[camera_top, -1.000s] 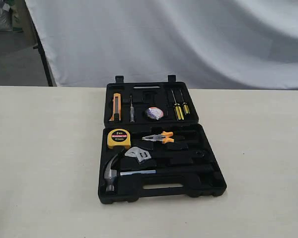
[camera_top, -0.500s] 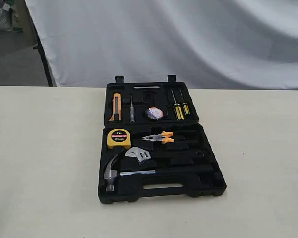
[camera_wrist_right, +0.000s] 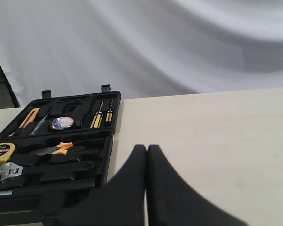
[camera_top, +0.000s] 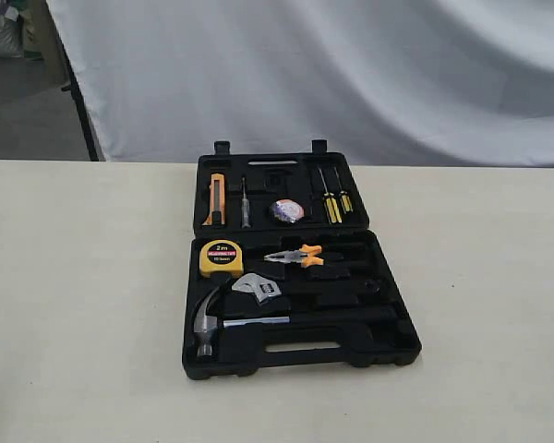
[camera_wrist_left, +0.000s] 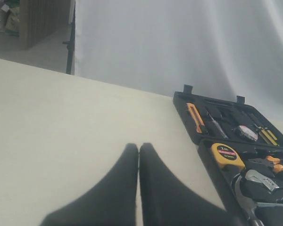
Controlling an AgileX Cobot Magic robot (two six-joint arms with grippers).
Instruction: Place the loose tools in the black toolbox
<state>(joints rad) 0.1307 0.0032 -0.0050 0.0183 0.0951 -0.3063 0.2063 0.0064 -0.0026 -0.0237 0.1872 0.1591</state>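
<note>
The black toolbox (camera_top: 388,337) lies open at the table's middle, its tools seated in their recesses: a hammer (camera_top: 206,323), an adjustable wrench (camera_top: 257,287), a yellow tape measure (camera_top: 221,257), orange-handled pliers (camera_top: 297,256), an orange utility knife (camera_top: 216,199), screwdrivers (camera_top: 333,200) and a tape roll (camera_top: 286,211). Neither gripper shows in the exterior view. In the left wrist view my left gripper (camera_wrist_left: 139,147) is shut and empty above bare table, left of the toolbox (camera_wrist_left: 211,155). In the right wrist view my right gripper (camera_wrist_right: 146,148) is shut and empty, just right of the toolbox (camera_wrist_right: 109,141).
A white cloth backdrop (camera_top: 351,74) hangs behind the beige table (camera_top: 83,305). A dark stand leg (camera_top: 83,120) and a cluttered floor area sit at the far left.
</note>
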